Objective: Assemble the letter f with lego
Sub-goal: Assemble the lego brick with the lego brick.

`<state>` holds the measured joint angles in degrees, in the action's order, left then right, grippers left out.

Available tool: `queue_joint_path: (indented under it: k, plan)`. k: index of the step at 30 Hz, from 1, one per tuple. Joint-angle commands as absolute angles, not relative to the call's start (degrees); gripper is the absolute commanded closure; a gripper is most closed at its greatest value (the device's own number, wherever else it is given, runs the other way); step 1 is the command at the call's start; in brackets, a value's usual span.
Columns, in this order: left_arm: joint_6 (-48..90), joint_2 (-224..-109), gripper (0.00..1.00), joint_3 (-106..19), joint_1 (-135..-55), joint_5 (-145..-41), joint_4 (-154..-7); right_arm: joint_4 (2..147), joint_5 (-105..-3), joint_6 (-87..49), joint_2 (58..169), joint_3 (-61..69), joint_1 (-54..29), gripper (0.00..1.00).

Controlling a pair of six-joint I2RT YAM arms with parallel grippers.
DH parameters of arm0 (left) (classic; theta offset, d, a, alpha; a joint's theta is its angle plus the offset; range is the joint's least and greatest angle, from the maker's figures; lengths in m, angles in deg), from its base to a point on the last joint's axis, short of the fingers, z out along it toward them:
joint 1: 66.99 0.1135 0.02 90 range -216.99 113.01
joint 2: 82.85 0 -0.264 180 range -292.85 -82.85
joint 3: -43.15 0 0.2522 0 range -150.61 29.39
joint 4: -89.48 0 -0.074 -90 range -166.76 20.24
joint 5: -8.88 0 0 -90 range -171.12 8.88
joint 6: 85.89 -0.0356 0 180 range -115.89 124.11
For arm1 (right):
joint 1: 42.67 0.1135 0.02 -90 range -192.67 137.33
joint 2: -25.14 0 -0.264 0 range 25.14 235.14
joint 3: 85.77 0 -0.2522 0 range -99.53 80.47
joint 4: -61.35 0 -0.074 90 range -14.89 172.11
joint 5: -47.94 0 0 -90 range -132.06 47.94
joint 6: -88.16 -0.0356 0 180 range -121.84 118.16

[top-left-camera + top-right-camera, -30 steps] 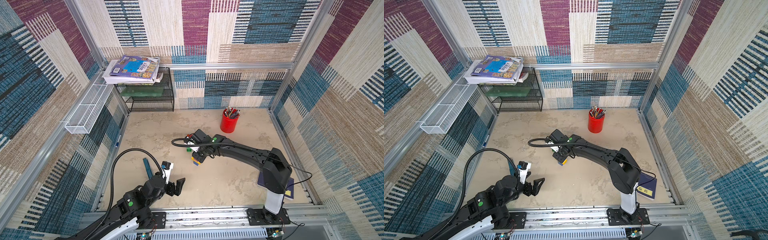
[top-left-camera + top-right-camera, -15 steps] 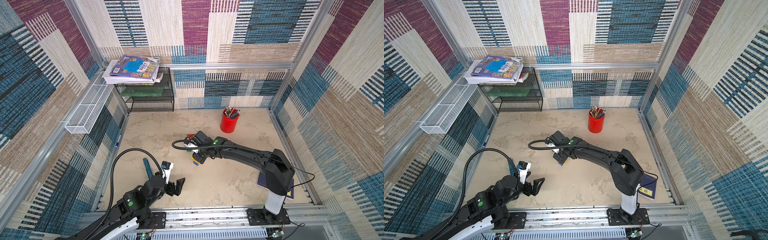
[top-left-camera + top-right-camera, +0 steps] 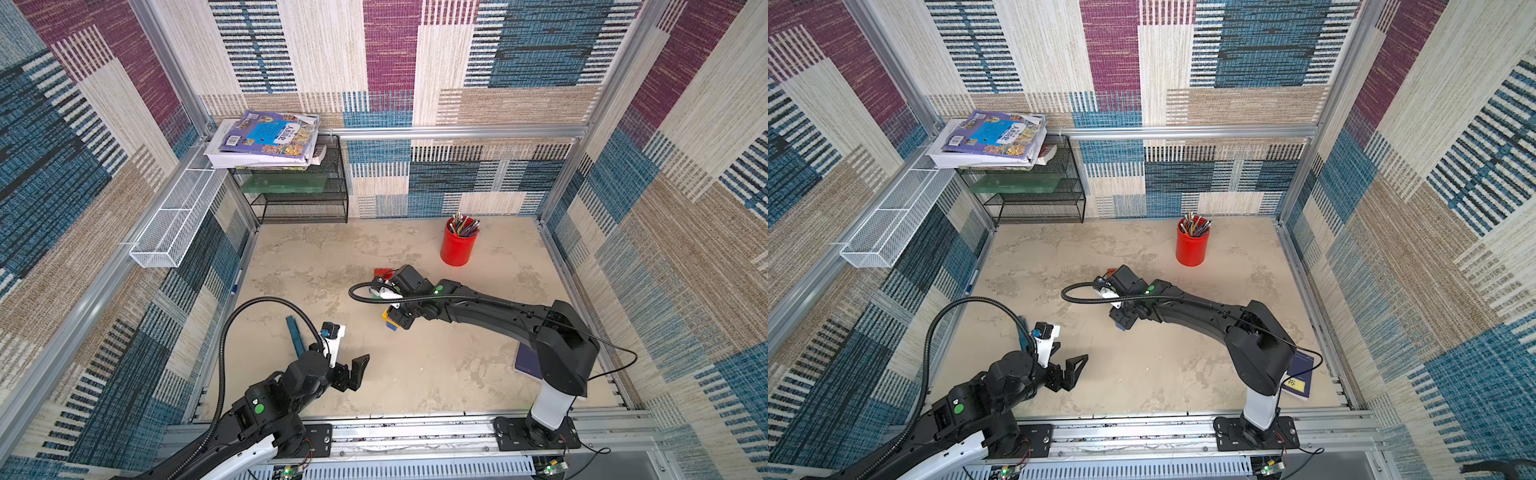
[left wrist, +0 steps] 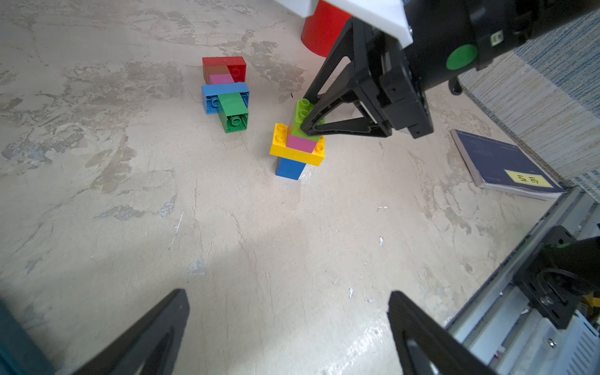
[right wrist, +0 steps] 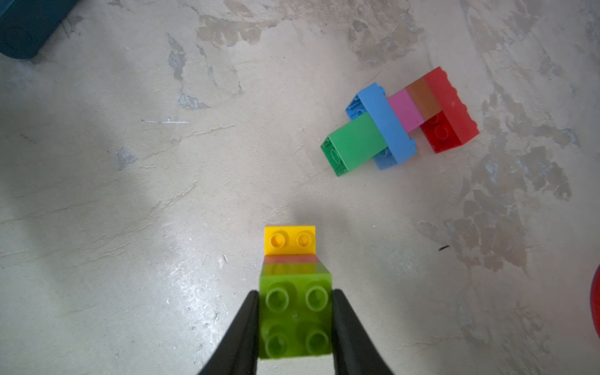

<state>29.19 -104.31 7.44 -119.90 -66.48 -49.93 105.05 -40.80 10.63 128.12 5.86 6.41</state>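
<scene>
Since the right arm (image 3: 478, 309) hides it in both top views, lego stack (image 3: 388, 324) shows one yellow-blue corner; carpet-patch walls (image 3: 390, 50). L wrist: right gripper (image 4: 304, 113) clamps its lime brick (image 4: 300, 109); left gripper (image 4: 287, 293) spread, empty. R wrist: 2nd cluster (image 5: 399, 123) apart, mottled table (image 5: 130, 227).

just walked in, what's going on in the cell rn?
The right gripper is shut on the lime green brick that tops an upright stack of blue, yellow and pink lego standing on the table. A second joined piece, made of red, orange, pink, blue and green bricks, lies on its side nearby, untouched. The left gripper hangs open and empty.
</scene>
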Motion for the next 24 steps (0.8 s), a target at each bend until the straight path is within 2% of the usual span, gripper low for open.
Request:
queue_joint_path:
  k: [1, 10, 24]
  plan:
    - [29.1, -104.0, 0.01, 7.3, -119.8, -65.4, -49.5, 114.1, -42.4, 11.3, 129.5, 7.0, 5.8, 0.81]
    - [29.2, -103.5, 0.01, 7.2, -119.8, -64.9, -48.8, 110.8, -46.5, 15.1, 129.4, 3.9, 5.9, 0.81]
    - [29.3, -103.5, 0.01, 7.6, -119.9, -64.3, -48.7, 109.7, -46.3, 16.9, 134.3, -1.1, 7.3, 0.80]
